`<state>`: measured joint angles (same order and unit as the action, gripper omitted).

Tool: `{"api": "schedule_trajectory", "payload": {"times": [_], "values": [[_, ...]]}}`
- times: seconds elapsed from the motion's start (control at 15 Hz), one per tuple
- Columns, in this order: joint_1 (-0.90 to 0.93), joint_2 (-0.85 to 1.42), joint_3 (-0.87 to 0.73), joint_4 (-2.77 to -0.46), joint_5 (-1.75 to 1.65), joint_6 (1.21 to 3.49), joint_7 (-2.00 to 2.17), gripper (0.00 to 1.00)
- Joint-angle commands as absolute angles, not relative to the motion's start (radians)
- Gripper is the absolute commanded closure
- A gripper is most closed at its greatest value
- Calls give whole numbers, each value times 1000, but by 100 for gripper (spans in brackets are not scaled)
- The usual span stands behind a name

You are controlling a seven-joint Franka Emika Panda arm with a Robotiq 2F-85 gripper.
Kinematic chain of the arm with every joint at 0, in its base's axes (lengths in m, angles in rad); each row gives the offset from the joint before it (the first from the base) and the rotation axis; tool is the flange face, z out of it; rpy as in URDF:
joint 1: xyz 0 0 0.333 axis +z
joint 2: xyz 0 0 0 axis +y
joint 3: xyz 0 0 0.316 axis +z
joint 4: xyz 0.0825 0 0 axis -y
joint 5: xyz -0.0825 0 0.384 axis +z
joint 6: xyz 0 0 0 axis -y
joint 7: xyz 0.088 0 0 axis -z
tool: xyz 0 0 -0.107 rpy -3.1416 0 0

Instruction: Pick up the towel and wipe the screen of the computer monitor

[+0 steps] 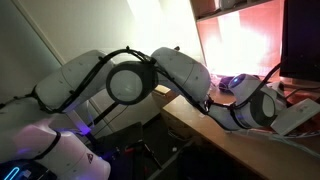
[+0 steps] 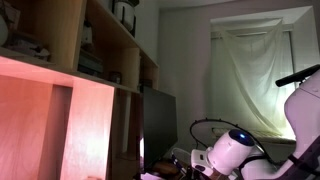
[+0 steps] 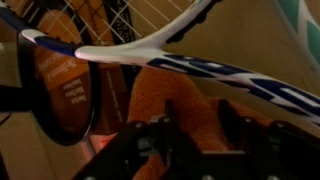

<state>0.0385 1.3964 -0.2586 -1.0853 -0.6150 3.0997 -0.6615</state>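
Observation:
In the wrist view the orange-red towel [image 3: 165,95] lies folded right under my gripper [image 3: 197,108]. Its two dark fingers [image 3: 168,112] stand apart, and the cloth fills the gap between them. I cannot tell whether the pads press on it. The computer monitor is a dark screen at the upper right in an exterior view [image 1: 302,38], and it also shows as a dark panel under the shelves in an exterior view [image 2: 158,122]. My arm reaches over the desk, wrist [image 1: 255,108] low near the monitor's foot. The room is dim.
A white and blue racket [image 3: 170,45] with a dark rim lies across the top of the wrist view, just beyond the towel. A bright pale-orange panel [image 1: 245,40] glows beside the monitor. Wooden shelves [image 2: 95,60] rise above the desk. The desk edge [image 1: 215,140] runs diagonally below the arm.

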Motion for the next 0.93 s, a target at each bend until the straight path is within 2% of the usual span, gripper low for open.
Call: {"api": "schedule_trajectory", "payload": {"times": [0.0, 0.13, 0.27, 0.6, 0.87], "values": [[52, 1415, -296, -1038, -625, 3090, -622, 82], [59, 1411, -309, -1046, -603, 3094, -623, 94], [58, 1407, -309, -1053, -598, 3097, -630, 100], [61, 1347, -298, -1151, -617, 3215, -631, 95], [158, 1327, -448, -1240, -595, 3450, -583, 95]]}}
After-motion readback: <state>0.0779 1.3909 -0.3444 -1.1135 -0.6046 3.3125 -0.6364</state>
